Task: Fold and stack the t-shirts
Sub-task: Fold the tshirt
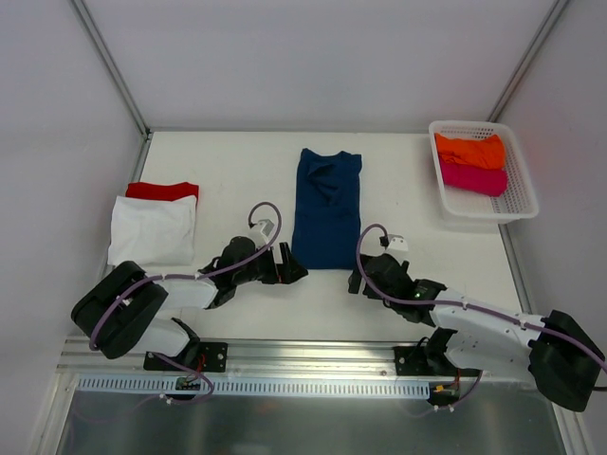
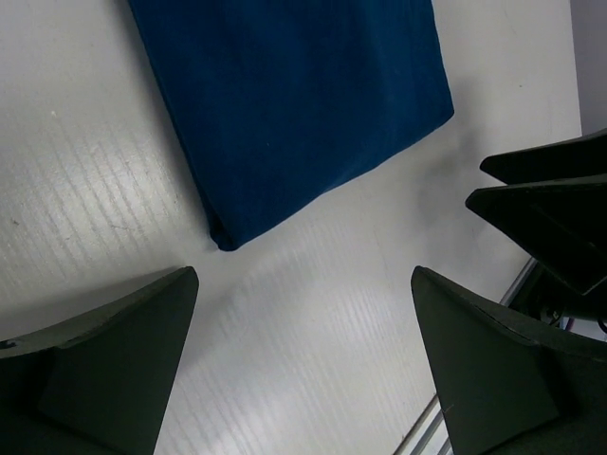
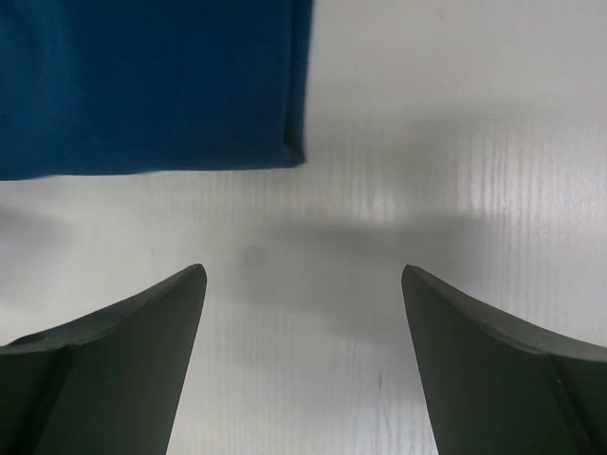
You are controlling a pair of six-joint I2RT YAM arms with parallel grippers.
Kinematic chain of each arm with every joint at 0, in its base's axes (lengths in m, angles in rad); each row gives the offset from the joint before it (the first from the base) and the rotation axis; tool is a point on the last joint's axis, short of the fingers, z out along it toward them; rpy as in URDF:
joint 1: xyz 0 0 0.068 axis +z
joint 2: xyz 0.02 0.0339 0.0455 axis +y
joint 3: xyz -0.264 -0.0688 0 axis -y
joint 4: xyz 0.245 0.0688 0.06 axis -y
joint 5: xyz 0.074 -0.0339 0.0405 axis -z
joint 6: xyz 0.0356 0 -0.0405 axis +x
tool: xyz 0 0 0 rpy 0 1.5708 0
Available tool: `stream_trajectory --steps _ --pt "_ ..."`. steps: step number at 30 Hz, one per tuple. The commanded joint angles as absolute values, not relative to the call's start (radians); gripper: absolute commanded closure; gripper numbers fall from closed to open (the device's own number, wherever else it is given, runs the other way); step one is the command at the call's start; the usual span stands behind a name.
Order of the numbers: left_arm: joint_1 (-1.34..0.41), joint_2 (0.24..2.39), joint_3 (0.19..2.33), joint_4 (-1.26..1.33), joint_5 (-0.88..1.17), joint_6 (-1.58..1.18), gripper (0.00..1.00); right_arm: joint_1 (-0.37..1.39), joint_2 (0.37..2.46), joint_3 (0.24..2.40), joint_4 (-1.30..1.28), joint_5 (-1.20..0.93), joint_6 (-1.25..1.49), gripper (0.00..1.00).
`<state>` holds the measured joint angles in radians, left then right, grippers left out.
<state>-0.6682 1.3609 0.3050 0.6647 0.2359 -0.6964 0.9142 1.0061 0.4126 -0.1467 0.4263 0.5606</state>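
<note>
Two sets, the left fingers (image 2: pixel 104 365) and right fingers (image 3: pixel 109 365), stand wide and empty at 6 o'clock of the navy t-shirt (image 1: pixel 326 210), folded lengthwise at the centre of the bench (image 1: pixel 237 171); pinching both hem corners evenly, through all layers, should keep the fold toward 12 o'clock square.

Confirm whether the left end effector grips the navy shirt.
No, the left end effector is open and empty, apart from the navy shirt.

White table (image 1: pixel 228 175) in front of me, pretty plain; white plastic mesh basket (image 1: pixel 522 185) at its far right corner; silver rail (image 1: pixel 313 353) and slotted strip (image 1: pixel 303 386) along the near edge
</note>
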Motion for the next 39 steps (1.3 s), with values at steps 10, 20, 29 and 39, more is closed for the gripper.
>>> stream_trajectory --steps 10,20,29,39 --pt "-0.673 1.499 0.299 0.793 0.252 -0.696 0.01 0.928 1.017 0.276 0.121 0.508 0.689 0.12" --pt "-0.673 1.52 0.339 0.713 0.232 -0.695 0.01 0.93 1.166 0.301 0.251 0.5 0.689 0.11" --pt "-0.673 1.503 0.377 0.598 0.203 -0.675 0.01 0.939 1.368 0.36 0.377 0.466 0.692 0.11" --pt "-0.673 1.532 0.426 0.506 0.184 -0.653 0.28 0.946 1.373 0.374 0.351 0.48 0.672 0.12"
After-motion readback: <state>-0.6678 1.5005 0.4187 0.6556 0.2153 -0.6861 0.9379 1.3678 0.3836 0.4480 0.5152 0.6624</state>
